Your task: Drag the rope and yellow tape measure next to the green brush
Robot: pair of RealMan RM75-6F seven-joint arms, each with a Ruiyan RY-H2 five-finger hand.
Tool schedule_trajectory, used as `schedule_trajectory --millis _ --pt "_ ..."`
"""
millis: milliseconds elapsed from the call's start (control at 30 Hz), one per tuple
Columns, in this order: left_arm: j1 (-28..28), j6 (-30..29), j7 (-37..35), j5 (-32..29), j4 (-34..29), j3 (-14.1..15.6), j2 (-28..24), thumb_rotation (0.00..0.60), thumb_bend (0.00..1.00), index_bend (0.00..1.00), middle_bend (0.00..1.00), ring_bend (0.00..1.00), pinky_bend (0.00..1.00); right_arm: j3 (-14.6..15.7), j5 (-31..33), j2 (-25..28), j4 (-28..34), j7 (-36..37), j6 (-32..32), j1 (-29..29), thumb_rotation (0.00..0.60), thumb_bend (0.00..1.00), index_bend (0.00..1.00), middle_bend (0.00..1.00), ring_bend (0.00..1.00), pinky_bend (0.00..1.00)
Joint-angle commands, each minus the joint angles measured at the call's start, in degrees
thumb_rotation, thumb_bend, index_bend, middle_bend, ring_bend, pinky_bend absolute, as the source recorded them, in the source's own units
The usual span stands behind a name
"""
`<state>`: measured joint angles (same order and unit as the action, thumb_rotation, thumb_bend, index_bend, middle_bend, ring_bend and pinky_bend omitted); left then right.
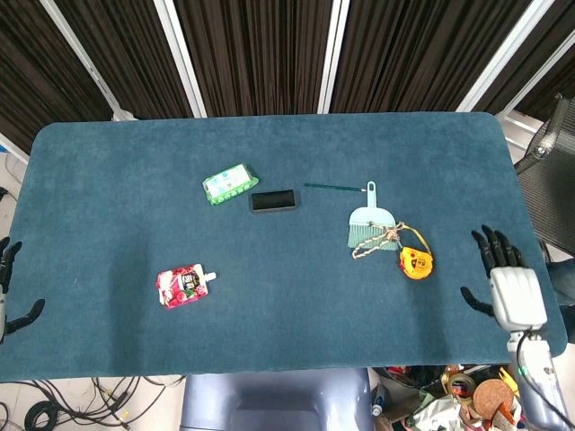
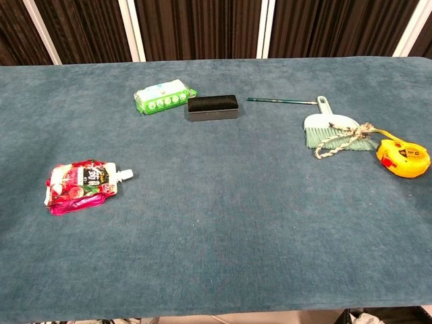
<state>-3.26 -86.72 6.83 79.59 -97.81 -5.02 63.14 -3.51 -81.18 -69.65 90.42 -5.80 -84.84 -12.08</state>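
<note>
Now rope lies across green brush beside tape measure; right robot hand seemingly released.

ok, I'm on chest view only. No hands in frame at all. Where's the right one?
Observer: The right hand is near the table's right front corner, fingers spread, holding nothing.
Operator: Clear of the yellow tape measure?
Observer: Yes. In the head view, bare table separates it from the yellow tape measure, which lies just right of the green brush.
Operator: And the left hand?
Observer: The left hand shows only at the head view's left edge, above the table's left edge, with nothing visibly in it.
Operator: Rope?
Observer: From above, the rope lies across the brush bristles and runs to the tape measure.
</note>
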Motion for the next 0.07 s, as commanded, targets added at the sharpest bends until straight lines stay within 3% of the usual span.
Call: schedule_trajectory --millis 33,67 --pt "0.0 0.1 -0.3 0.1 -0.2 0.1 -0.2 0.6 0.24 0.04 0.0 0.0 0.0 2.2 -2.3 -2.2 -2.1 -0.3 -2.0 2.1 0.6 0.16 0.0 0.0 0.02 0.15" --pt "-0.1 0.1 -0.4 0.4 -0.3 0.1 -0.3 0.6 0.24 0.04 0.0 0.0 0.0 2.7 -2.9 -2.8 -2.9 -0.6 -2.5 2.5 0.6 0.16 0.0 0.0 0.02 0.15"
